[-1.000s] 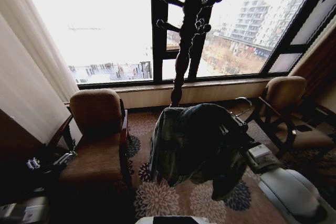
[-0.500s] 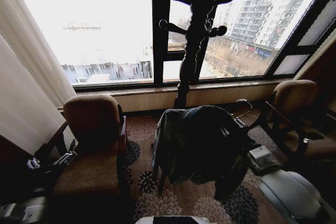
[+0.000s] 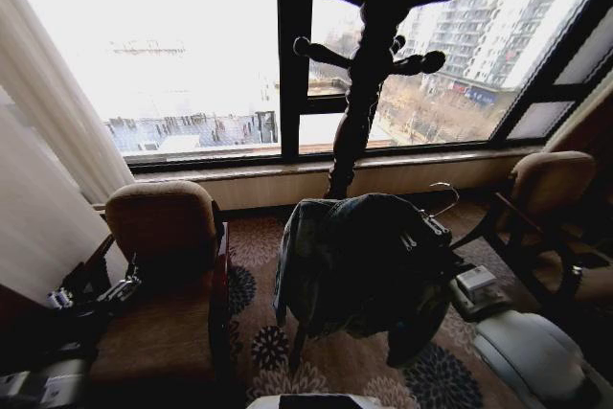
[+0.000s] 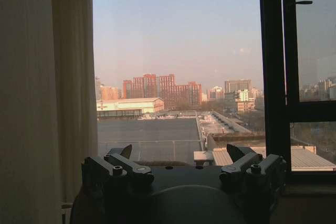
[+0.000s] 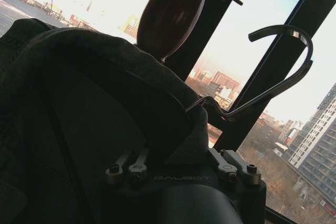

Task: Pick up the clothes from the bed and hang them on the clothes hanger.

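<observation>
The clothes, a denim jacket, hang on the clothes hanger, whose silver hook sticks up beside the collar. My right gripper holds them in front of me above the carpet. In the right wrist view the right gripper is shut at the hanger's neck, with the jacket draped over it and the hook rising beyond. My left gripper is low at the left by the armchair. In the left wrist view the left gripper is open and holds nothing. The bed is out of view.
A dark wooden coat stand with knobbed pegs rises just behind the jacket, before the big window. An armchair stands at the left, another at the right. A curtain hangs far left. Patterned carpet lies below.
The whole head view has shifted: the coat stand looks larger and nearer, and both armchairs sit lower and further out. The jacket stays held the same way in my right gripper.
</observation>
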`<state>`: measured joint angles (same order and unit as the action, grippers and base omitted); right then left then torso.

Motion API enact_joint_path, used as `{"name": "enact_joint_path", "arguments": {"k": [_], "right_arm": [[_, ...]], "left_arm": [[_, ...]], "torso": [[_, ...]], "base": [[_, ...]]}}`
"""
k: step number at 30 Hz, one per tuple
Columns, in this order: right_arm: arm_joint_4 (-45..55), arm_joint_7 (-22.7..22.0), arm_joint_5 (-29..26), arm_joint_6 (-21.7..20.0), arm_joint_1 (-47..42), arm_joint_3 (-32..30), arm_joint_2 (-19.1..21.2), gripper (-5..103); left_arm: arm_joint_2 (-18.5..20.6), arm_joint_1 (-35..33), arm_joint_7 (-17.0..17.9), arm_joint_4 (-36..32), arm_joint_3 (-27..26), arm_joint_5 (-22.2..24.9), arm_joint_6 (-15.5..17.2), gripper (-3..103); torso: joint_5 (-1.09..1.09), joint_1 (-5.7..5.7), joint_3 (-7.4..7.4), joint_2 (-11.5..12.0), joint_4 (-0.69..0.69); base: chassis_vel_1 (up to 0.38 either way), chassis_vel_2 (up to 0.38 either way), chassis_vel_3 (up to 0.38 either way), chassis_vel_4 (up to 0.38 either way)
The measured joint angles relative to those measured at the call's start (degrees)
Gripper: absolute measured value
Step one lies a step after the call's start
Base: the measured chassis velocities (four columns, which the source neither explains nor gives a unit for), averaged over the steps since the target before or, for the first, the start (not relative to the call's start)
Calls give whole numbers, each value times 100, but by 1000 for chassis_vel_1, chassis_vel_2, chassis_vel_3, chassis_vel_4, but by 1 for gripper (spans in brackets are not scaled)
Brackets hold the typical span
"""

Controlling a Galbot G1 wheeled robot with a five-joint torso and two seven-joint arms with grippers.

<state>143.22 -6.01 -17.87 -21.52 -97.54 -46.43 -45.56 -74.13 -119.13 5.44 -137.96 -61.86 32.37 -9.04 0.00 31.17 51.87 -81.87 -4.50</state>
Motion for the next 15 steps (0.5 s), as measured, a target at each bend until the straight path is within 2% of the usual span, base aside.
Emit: {"name": "enact_joint_path", "arguments": {"k": [3,5,12,15], "right_arm": [[0,20,-834,-196,-141,-217,226,32],[0,51,-999,-306,-129,-344,367,32],[5,431,-217,-335,12,-528,924,32],[5,574,-140,-327,-107,-578,1168,32]], "left_arm": [[0,0,0,0,0,0,0,100],[0,0,0,0,0,0,0,100],[0,0,0,0,0,0,0,100],[0,0,0,0,0,0,0,100]], "torso": [[0,3,2,1,0],[1,2,1,1,0],[0,-7,-2,-4,0],[0,-5,-1,-3,-1]], "base": [[-22,14,16,-21],[0,0,0,0],[0,0,0,0],[0,0,0,0]]}}
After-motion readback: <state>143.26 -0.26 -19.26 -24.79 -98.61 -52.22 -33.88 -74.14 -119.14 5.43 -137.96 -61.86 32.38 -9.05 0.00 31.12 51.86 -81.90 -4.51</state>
